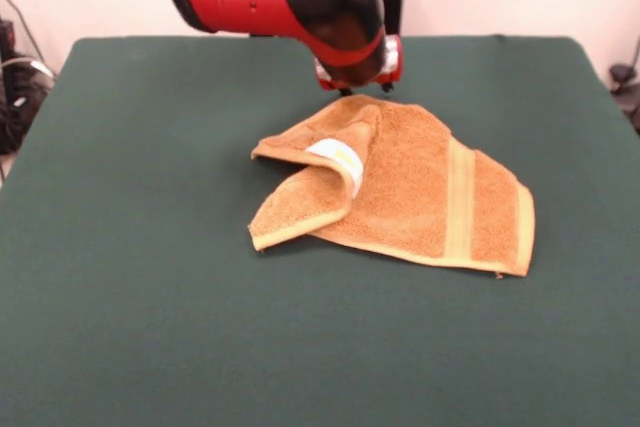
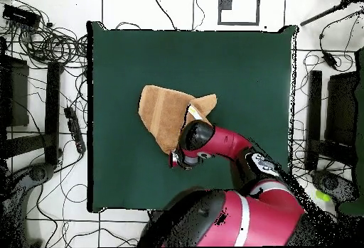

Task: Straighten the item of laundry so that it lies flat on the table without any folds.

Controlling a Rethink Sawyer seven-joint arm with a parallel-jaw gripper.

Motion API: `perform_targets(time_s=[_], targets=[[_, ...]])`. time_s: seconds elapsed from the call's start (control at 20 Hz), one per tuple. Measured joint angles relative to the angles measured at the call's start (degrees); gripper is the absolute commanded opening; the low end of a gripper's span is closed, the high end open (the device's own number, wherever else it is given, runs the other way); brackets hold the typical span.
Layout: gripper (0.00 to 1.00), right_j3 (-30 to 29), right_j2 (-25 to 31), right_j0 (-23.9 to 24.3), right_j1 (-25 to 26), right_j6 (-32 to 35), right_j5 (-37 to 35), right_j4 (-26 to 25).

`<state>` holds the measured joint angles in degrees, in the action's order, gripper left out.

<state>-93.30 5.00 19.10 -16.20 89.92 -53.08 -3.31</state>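
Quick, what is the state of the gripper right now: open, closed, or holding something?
Gripper: open. It sits low at the far edge of the towel, and its spread tips show in the front view.

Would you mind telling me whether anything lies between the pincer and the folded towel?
Nothing visible does. The arm's end hangs right at the towel's far edge, and the green table around it carries no other object. The pincer's tips themselves are visible in the front view.
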Motion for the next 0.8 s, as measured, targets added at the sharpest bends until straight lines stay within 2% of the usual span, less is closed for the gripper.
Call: perform_targets(time_s=[0.25,0.5,0.8], targets=[[1.0,1.6,-0.6,-0.8,0.8,0.8,-2.0,0.4],[1.0,0.2,-0.1,0.0,-0.6,0.8,-1.6,2.4],[1.0,-2.8,1.5,1.6,-7.5,0.8,-1.5,5.3]])
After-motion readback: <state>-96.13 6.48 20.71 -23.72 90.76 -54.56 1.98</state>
